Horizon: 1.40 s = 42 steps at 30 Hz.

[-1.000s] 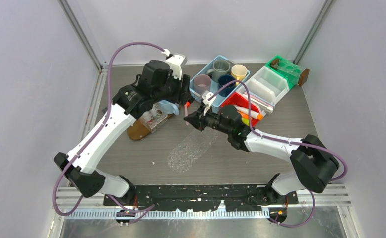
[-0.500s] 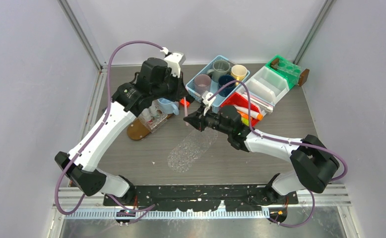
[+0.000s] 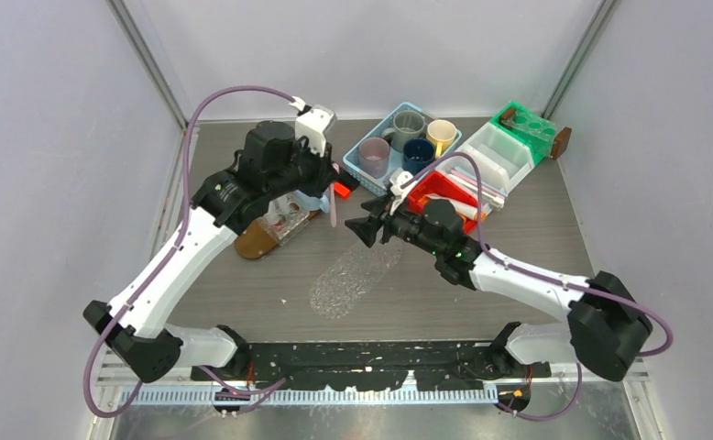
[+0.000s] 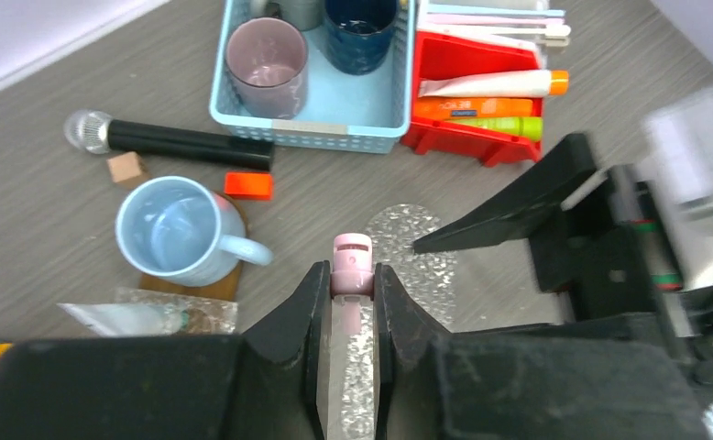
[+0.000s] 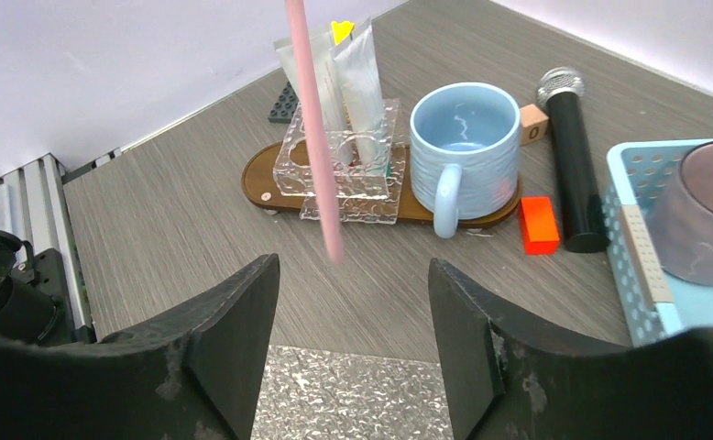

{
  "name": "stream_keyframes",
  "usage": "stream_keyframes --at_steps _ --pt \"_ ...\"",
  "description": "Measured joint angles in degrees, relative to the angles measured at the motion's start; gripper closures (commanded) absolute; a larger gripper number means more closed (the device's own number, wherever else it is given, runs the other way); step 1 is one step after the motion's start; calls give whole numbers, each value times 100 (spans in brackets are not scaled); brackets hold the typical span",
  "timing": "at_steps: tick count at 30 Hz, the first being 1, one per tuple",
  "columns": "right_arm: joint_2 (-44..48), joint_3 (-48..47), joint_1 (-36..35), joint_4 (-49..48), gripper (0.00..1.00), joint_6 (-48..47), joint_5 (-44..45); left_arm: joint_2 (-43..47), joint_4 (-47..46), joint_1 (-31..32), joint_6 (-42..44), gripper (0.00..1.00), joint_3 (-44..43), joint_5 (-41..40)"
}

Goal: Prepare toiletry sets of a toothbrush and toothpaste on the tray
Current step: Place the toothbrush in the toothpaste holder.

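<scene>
Pinching pink toothbrush [image 4: 351,252] upright w/ L tool [image 4: 351,275]; R tool [image 5: 353,270] spread just beside it.

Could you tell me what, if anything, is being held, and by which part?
The left gripper pinches the slim pink plastic toothbrush near its upper end, the rest hanging free; the right gripper, jaws open, holds nothing.
</scene>
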<state>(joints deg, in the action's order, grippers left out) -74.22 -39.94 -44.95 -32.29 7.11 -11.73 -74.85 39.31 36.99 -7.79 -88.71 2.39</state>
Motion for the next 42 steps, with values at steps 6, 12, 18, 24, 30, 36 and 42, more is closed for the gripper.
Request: stream_keyframes --at_steps 6,12,18,24,30,36,42 --pt "960 236 0 505 22 -125 468 468 -656 0 772 100 859 -435" --pt "2221 461 0 1329 19 -385 1381 717 -1198 2 1410 100 1554 -883" --pt "3158 479 0 2122 19 -553 2334 748 -1475 57 1829 100 1622 -1233" --pt "3491 509 0 2435 19 -592 2712 772 -1735 90 2065 100 1801 -1488" --pt "3585 667 0 2463 18 -601 2892 769 -1840 90 2184 100 2076 -1650" --pt "3600 713 0 2461 18 -686 2957 769 -2151 90 2240 100 2367 -1766" --pt "3635 756 0 2457 18 -728 2997 649 -2286 94 2326 100 2540 -1849"
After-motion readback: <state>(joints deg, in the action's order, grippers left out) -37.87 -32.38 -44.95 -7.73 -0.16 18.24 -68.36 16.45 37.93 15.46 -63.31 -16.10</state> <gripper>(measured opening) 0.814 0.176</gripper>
